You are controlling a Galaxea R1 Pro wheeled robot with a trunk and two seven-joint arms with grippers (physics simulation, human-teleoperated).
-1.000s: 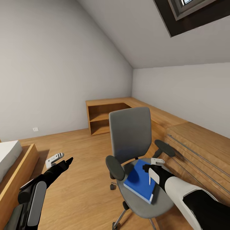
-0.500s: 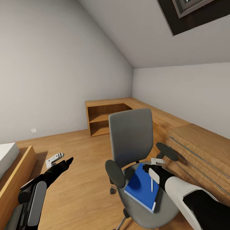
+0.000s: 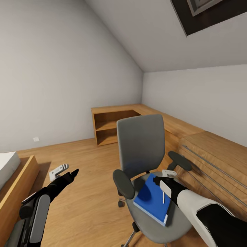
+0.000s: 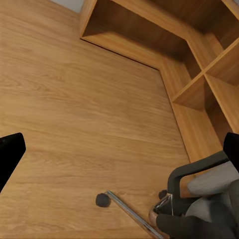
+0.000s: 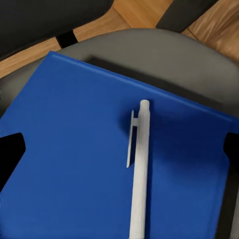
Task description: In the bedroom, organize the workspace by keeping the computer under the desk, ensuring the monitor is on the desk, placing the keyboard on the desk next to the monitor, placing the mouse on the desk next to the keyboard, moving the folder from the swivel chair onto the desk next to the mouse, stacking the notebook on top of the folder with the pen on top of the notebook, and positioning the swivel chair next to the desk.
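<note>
Two armrests flank the seat of your swivel chair (image 3: 140,147), where the folder (image 3: 151,199) lies flat with the pen (image 5: 139,169) on top. Your right gripper (image 3: 164,178) hovers just above the folder, fingers spread wide and empty. Your left gripper (image 3: 63,171) hangs over bare wood floor (image 4: 74,114), fingers apart too. Beyond the chair, a wooden shelf unit (image 3: 109,125) fills the corner; a bed (image 3: 10,171) sits at your left.

I'm looking into an attic bedroom in a home: sloped grey ceiling (image 3: 144,31) with a dark-framed skylight (image 3: 212,13), wood floor (image 3: 85,161), a bed corner (image 3: 8,168) in a wooden frame, low built-in wood shelving (image 3: 109,125), and an office chair (image 3: 140,151).
</note>
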